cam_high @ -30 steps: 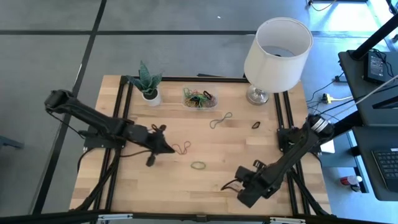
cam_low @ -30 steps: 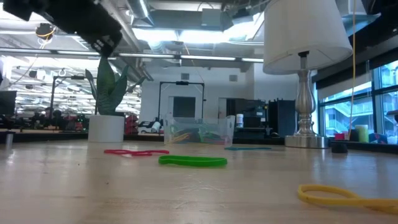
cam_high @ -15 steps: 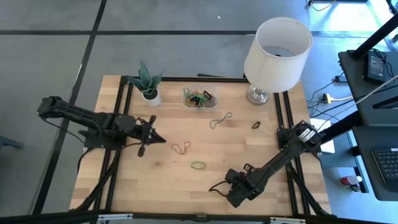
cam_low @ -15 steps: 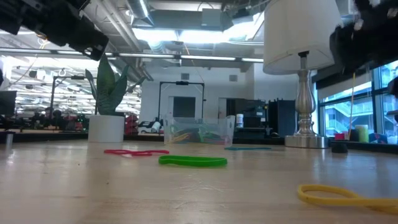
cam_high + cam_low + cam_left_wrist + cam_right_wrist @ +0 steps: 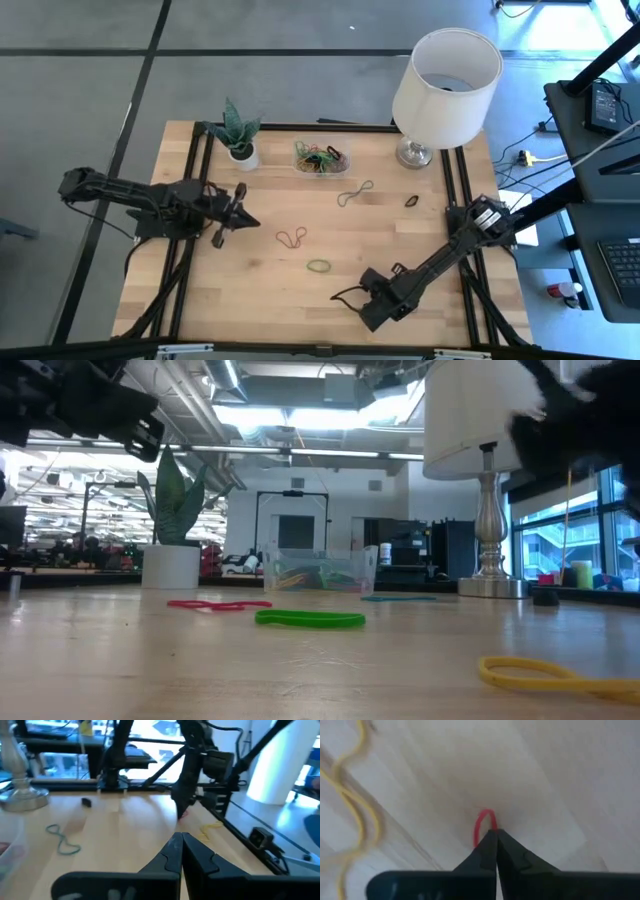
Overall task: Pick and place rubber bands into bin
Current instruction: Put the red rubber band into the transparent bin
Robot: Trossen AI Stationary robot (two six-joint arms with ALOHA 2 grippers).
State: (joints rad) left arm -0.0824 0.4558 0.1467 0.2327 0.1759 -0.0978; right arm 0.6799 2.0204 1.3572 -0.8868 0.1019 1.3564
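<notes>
Here the right gripper (image 5: 496, 834) sits low over the near part of the table (image 5: 250, 310), its fingers pinched together on a small red rubber band (image 5: 485, 822) — only the loop's free end pokes out past the tips, so the hold looks slight. The left gripper (image 5: 181, 842) hangs above the table's left side with its fingers closed and nothing between them.

The other rubber bands lie scattered on the wood: a red figure-eight (image 5: 291, 238), a green loop (image 5: 319, 266), a teal twisted one (image 5: 354, 193), a black one (image 5: 412, 201) near the lamp (image 5: 445, 75), and a yellow one (image 5: 350, 795) close beside the right gripper. The bin (image 5: 321, 158) stands at the far edge between the plant pot (image 5: 243, 155) and the lamp, already holding a tangle of bands.

These loops should be nearly weightless, limp and stretchy; they lie flat, so a pinch likely has to scrape down onto the wood and catch a single strand — ideally where a twist lifts it. A thin bite may slip or snap free.
</notes>
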